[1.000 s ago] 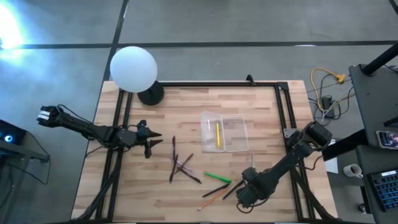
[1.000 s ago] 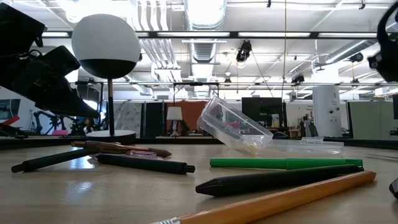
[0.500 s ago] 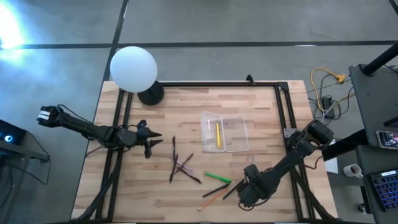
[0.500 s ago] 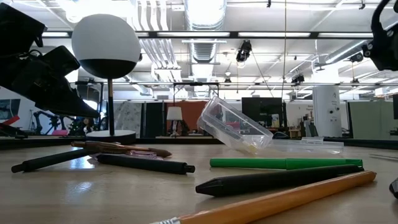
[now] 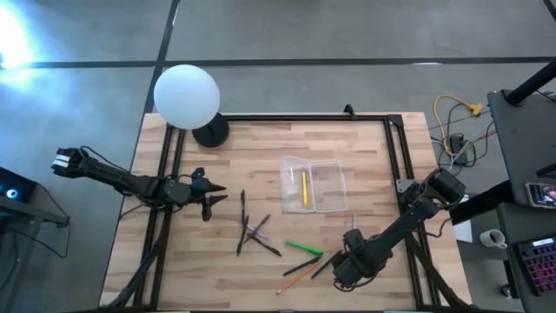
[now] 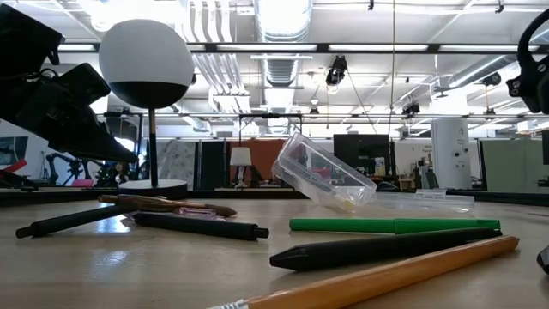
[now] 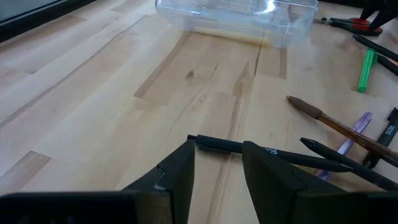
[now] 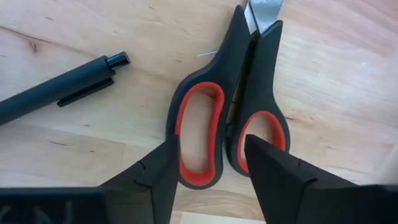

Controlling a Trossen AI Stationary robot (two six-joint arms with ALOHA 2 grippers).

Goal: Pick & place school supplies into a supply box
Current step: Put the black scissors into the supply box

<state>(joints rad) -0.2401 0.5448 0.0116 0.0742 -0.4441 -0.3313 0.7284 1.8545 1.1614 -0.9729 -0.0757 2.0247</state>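
Only a yellow stick (image 5: 304, 188) lies in the clear plastic rectangular box (image 5: 334, 202). The right gripper (image 8: 208, 163), open and empty, straddles the black red-lined scissors (image 8: 231, 118); pens remain beyond it.

a white globe lamp (image 5: 186, 96) stands at the wooden table's (image 5: 261, 156) corner.

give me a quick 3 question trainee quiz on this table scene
1. True or false: the yellow stick already lies in the supply box.
2. Which item sits between the right hand's open fingers? A) green marker B) scissors C) lamp
3. Fill in: the left hand is open over a dark ____.

Key: 1 true; 2 B, the scissors; 3 pen.
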